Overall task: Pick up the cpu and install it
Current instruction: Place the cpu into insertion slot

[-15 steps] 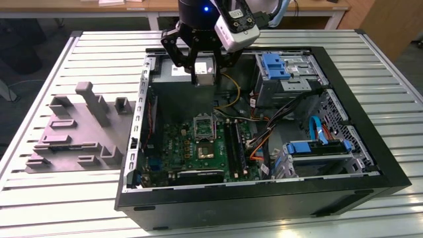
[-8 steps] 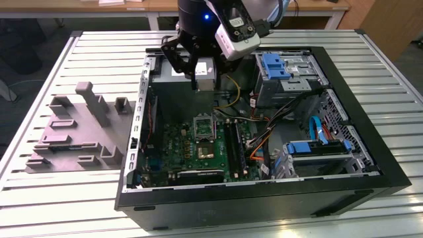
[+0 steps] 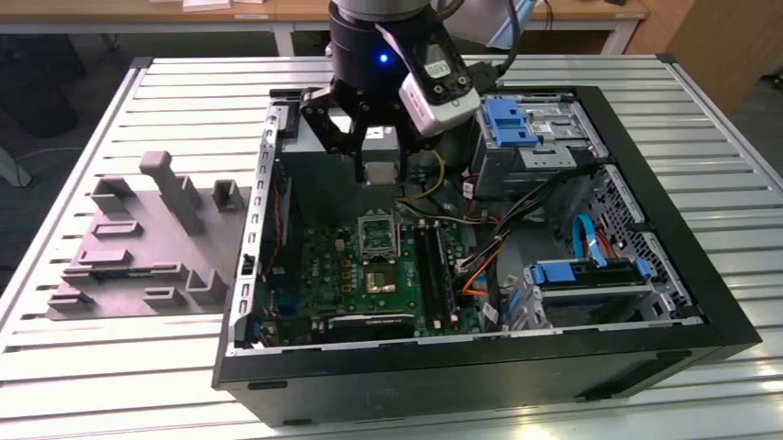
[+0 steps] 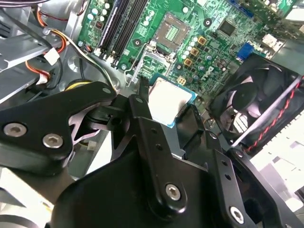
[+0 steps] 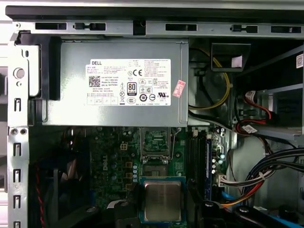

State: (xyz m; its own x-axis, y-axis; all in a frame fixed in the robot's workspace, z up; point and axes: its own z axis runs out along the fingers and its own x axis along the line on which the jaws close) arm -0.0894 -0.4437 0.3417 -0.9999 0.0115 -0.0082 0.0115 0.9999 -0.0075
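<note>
My pincer point(image 3: 381, 167) is clamped on the chip point(image 5: 163, 201), with a finger point(image 4: 145, 123) against each of two opposite edges and the metal lid facing both wrist cameras. The chip hangs in the air above the open computer case point(image 3: 685, 302), over the green circuit board point(image 3: 367, 275). In the first wrist view it lies just beside the open socket point(image 5: 156, 167). The grey power box point(image 5: 114, 80) is beyond the socket.

The cpu point(image 5: 162, 200) has a silvery-grey lid inside a teal rim, and the gripper point(image 3: 381, 170) is black; the motherboard point(image 3: 367, 275) is green, the power supply point(image 5: 66, 95) grey with a white label point(image 5: 128, 81), the drive brackets point(image 3: 508, 121) blue, the table point(image 3: 183, 82) pale and ribbed
</note>
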